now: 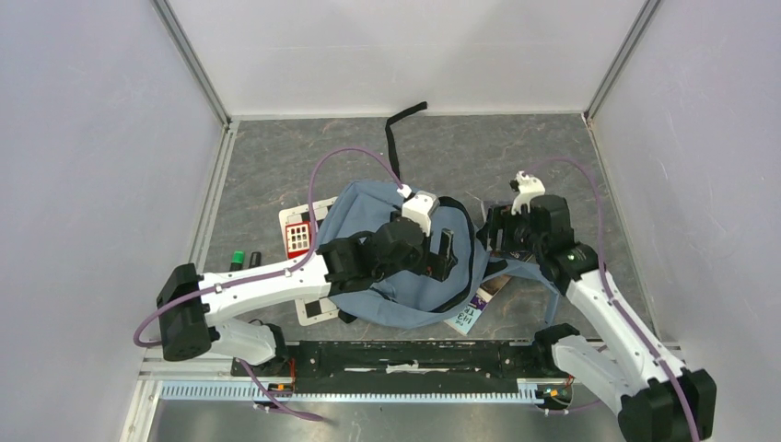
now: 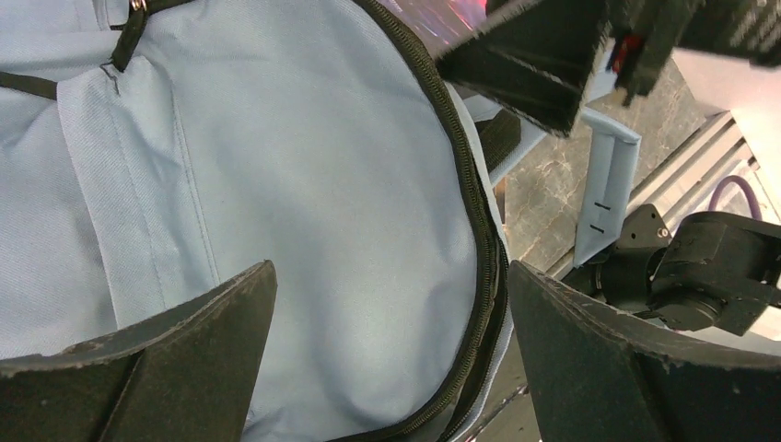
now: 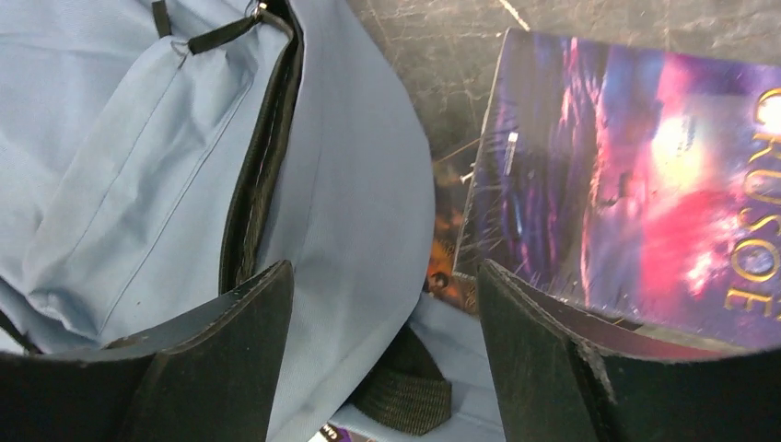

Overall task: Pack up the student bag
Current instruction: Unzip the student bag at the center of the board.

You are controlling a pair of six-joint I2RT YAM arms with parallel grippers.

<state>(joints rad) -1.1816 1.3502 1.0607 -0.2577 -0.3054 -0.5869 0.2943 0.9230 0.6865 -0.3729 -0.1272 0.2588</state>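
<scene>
A: Where does the student bag [image 1: 387, 287] lie?

B: It lies slumped flat in the middle of the worktop [image 1: 571, 175] and is the largest thing there. A black zip [image 2: 479, 221] curves along its edge. Nothing of the inside shows, so what it holds cannot be told.

A: And the left gripper [image 2: 391, 276]?

B: It hangs over the bag's pale blue panel with its fingers spread wide, holding nothing.

A: The right gripper [image 3: 382, 276]?

B: It is also spread apart and empty. It sits at the bag's right edge, above the line where the fabric meets a paperback [image 3: 635, 157] with a purple and pink cover. Something printed in orange [image 3: 445, 262] peeks from under that book, but too little of it shows to name it.

A: What else is around?

B: A red-and-white calculator [image 1: 297, 238] rests on a white card [image 1: 320, 215] against the bag's left side. Near it are a small green item [image 1: 238, 259] and a small black item [image 1: 256, 257], both too small to name. A pale blue booklet [image 1: 472, 311] sticks out from under the bag's near right edge. A black strap [image 1: 398, 138] trails toward the far wall.

A: Does anything stand in the way?

B: The left arm lies across the bag and hides much of it from above. A blue shoulder strap [image 2: 608, 175] and a strip of black webbing [image 3: 405, 396] lie between bag and paperback.
</scene>
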